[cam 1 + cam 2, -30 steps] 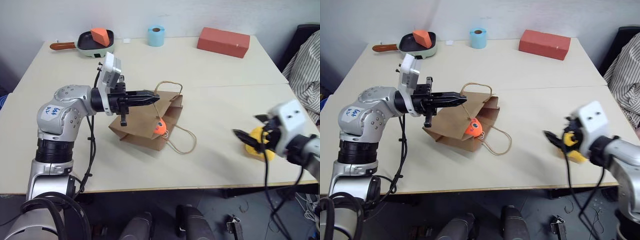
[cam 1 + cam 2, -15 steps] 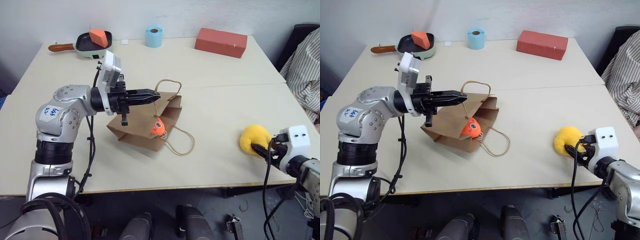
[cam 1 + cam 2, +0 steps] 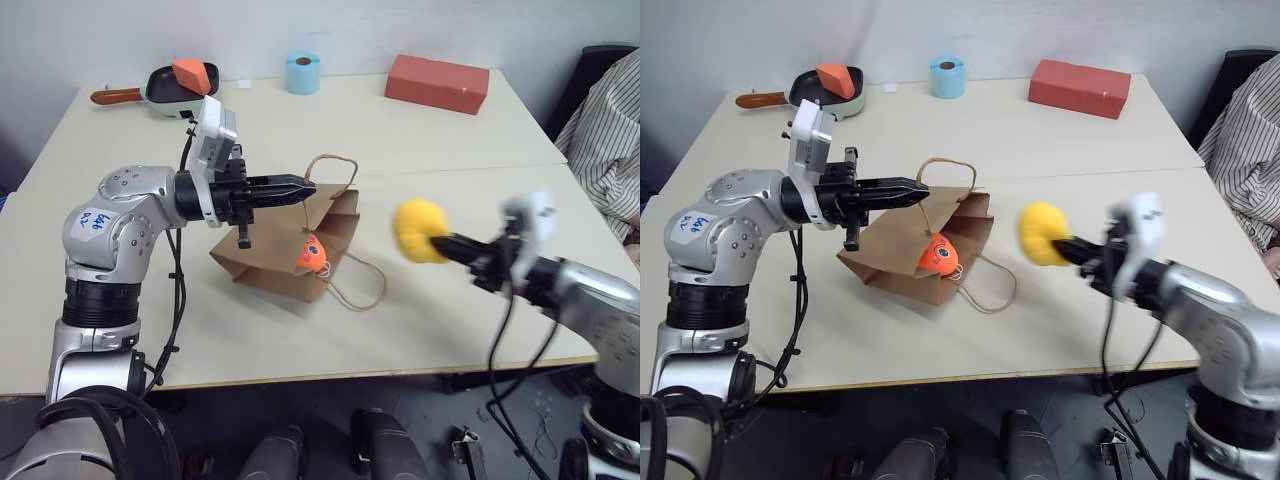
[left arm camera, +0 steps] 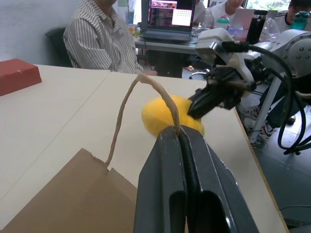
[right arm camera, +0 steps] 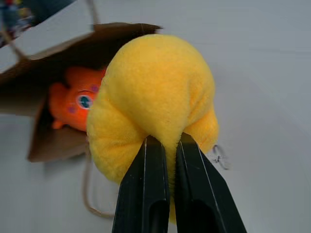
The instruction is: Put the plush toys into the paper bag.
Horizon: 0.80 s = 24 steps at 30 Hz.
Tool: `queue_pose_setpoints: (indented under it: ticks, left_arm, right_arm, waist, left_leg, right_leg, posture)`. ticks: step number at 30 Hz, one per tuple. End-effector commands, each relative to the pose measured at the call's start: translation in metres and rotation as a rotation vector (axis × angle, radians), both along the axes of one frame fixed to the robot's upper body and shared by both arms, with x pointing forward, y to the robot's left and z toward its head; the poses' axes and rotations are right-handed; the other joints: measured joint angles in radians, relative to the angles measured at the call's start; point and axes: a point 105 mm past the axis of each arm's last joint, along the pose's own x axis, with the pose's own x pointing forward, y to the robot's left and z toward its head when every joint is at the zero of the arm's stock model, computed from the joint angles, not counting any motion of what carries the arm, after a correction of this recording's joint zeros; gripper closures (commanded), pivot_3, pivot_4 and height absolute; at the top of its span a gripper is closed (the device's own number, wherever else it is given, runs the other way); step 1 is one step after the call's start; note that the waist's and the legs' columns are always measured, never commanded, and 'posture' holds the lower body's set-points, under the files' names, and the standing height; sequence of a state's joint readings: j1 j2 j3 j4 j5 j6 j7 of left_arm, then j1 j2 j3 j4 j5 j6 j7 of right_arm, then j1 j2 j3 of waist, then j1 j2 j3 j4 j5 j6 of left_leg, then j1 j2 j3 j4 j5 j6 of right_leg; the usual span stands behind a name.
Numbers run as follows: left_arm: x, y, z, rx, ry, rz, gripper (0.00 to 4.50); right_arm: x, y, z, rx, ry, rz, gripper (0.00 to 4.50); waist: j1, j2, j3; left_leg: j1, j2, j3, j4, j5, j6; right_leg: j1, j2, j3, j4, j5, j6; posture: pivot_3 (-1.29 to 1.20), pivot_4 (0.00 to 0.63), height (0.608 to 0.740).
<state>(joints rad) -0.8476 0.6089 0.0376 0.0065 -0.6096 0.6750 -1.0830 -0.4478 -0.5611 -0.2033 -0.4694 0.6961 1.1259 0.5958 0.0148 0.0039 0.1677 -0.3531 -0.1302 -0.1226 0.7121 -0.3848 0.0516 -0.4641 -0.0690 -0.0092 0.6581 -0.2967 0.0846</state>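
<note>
Left eye view is showing the paper bag (image 3: 285,252) lying on its side on the tabletop (image 3: 420,140), its mouth facing the robot's right. The orange plush toy (image 3: 313,254) is sitting just inside that mouth, its round eye showing in the right wrist view. One cord handle is standing up, and the left claw (image 3: 305,187) is pinching it with fingers pressed together, holding the upper lip of the bag lifted; the other handle is lying slack on the tabletop in front of the bag.

The right claw (image 3: 440,243) is pinching the yellow plush toy (image 3: 420,230) by a fold of its fabric, fingers nearly closed on it, and is holding it in the air to the right of the bag's mouth, apart from the bag.

At the far edge, a pan (image 3: 170,88) is holding an orange wedge block (image 3: 187,73). A blue tape roll (image 3: 303,72) and a red-brown box (image 3: 438,83) are standing farther along that edge. A person in a striped shirt (image 3: 608,130) is sitting beside the tabletop's right end.
</note>
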Motion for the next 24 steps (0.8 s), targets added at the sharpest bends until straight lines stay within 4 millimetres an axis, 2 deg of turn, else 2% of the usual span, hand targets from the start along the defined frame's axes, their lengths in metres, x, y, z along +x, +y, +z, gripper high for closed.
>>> queue_pose_setpoints:
  ticks: [1, 3, 6, 12, 17, 24]
  left_arm:
    - [-0.008, 0.000, 0.016, -0.011, -0.066, -0.014, 4.50]
    - [-0.009, -0.001, 0.018, -0.011, -0.068, -0.019, 4.50]
    - [-0.011, -0.001, 0.018, -0.008, -0.067, -0.024, 4.50]
    - [-0.013, -0.002, 0.014, 0.003, -0.057, -0.036, 4.50]
    - [-0.014, -0.004, 0.013, 0.003, -0.052, -0.042, 4.50]
    - [-0.014, -0.005, 0.013, -0.003, -0.047, -0.044, 4.50]
  right_arm:
    - [0.016, 0.030, -0.004, -0.064, -0.050, 0.060, 4.47]
    - [0.029, 0.051, -0.008, -0.103, -0.079, 0.094, 4.47]
    - [0.042, 0.077, -0.001, -0.063, -0.093, 0.144, 4.47]
    - [0.061, 0.113, 0.003, 0.020, -0.056, 0.182, 4.47]
    - [0.070, 0.133, 0.007, 0.102, -0.013, 0.168, 4.47]
    - [0.087, 0.148, 0.006, 0.202, 0.047, 0.093, 4.47]
  waist:
    - [0.005, 0.000, 0.000]
    - [0.004, 0.000, 0.000]
    - [0.000, 0.000, 0.000]
    - [-0.023, 0.000, 0.000]
    - [-0.045, 0.000, 0.000]
    - [-0.053, 0.000, 0.000]
  left_leg:
    - [0.000, 0.000, -0.001, 0.000, 0.000, 0.000]
    - [-0.001, -0.001, 0.000, 0.001, 0.000, 0.000]
    - [-0.001, -0.001, -0.001, 0.001, 0.000, 0.000]
    - [-0.001, -0.001, -0.003, 0.000, 0.000, 0.000]
    - [-0.001, 0.000, -0.004, 0.000, 0.000, 0.000]
    - [-0.001, 0.000, -0.004, 0.001, 0.000, 0.000]
  right_leg:
    - [0.000, 0.000, -0.001, 0.000, 0.000, 0.000]
    - [0.000, 0.000, -0.001, 0.001, 0.000, 0.000]
    - [0.000, -0.001, -0.002, 0.001, 0.000, 0.000]
    - [0.000, -0.001, -0.004, 0.001, 0.000, 0.000]
    - [0.000, -0.001, -0.006, 0.002, 0.000, 0.000]
    - [-0.001, -0.001, -0.007, 0.003, 0.000, 0.000]
  posture:
    - [0.00, 0.150, 0.740]
    - [0.00, 0.150, 0.740]
    - [0.00, 0.150, 0.740]
    - [0.00, 0.150, 0.740]
    - [0.00, 0.150, 0.740]
    - [0.00, 0.150, 0.740]
